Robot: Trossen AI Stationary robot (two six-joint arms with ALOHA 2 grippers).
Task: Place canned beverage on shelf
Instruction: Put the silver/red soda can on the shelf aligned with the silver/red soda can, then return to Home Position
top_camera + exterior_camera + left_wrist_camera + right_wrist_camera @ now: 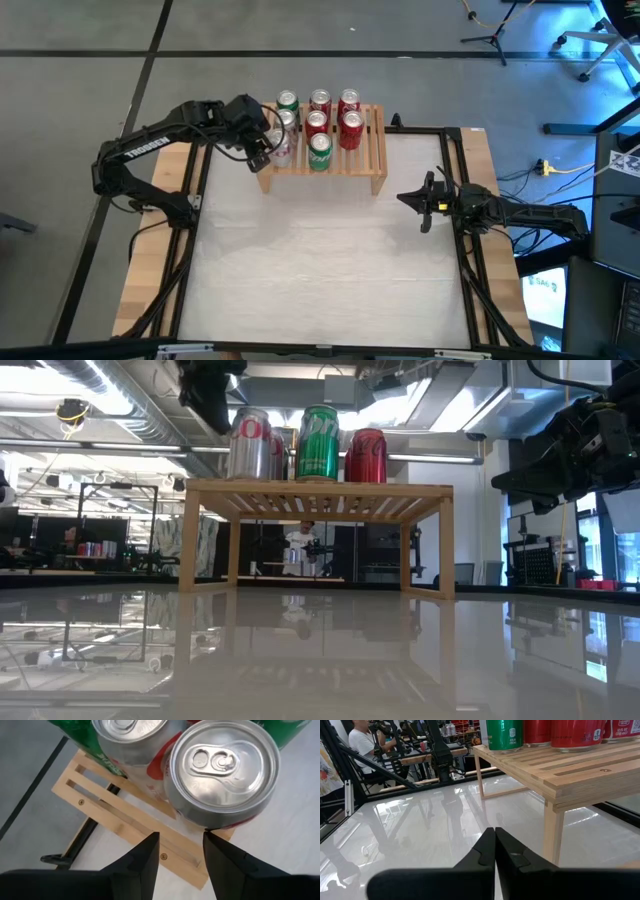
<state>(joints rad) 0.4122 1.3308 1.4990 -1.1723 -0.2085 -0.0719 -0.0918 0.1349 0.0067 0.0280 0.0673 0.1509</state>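
1. The left gripper (268, 146) hovers over the shelf's (375, 150) left end, jaws open and empty above a silver can (222, 770) standing there
2. The right gripper (420, 200) waits, jaws closed, empty, above the tabletop (320, 270)

Both arms are dark, close to black, built from boxy links joined by rounded housings. The left arm (150, 150) carries white block lettering along its long upper link, reading as a maker's name. Its hand (180, 851) ends in two flat, matte black fingers (145, 860) with angled inner faces that narrow to blunt tips. The right arm (530, 215) is slimmer in outline, with a small yellow patch near its wrist and dark cables trailing from its base end. The right hand (494, 851) shows two smooth black fingers with stepped, moulded edges, rising from a broad black body.
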